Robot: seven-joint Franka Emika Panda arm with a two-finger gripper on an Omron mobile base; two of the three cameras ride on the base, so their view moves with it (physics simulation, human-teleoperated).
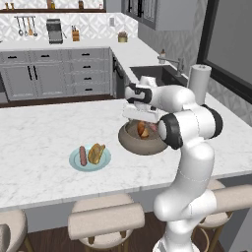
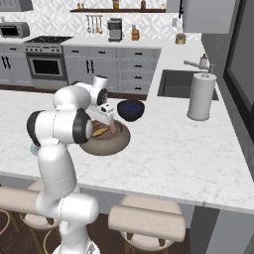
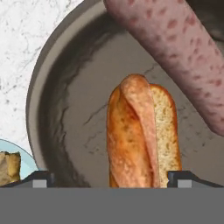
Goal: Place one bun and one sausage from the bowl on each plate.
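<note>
Hanging over the stone-grey bowl [image 1: 142,142], the claw [image 3: 109,178] points down into it with its jaws spread wide and nothing between them but air; the two dark fingertips [image 3: 40,178] stand either side of the bun's near end without touching it. In the hand view the bun [image 3: 140,135] lies split along its length on the bowl's floor, golden crust on one half and pale crumb on the other, and a pinkish speckled sausage [image 3: 175,52] lies slantwise beyond it, resting up toward the bowl's wall. From the left base view the bowl sits on the marble worktop [image 1: 44,138] under the arm's wrist, and the pale blue plate [image 1: 74,161] lies near it on the side away from the sink, already carrying a sausage [image 1: 82,155] and a bun [image 1: 96,153] side by side. From the right base view a dark blue bowl [image 2: 130,109] stands just behind the stone bowl, seemingly just apart from it, though the gap is hard to judge, and a paper towel roll [image 2: 201,95] stands upright farther along near the sink [image 2: 173,84].
</note>
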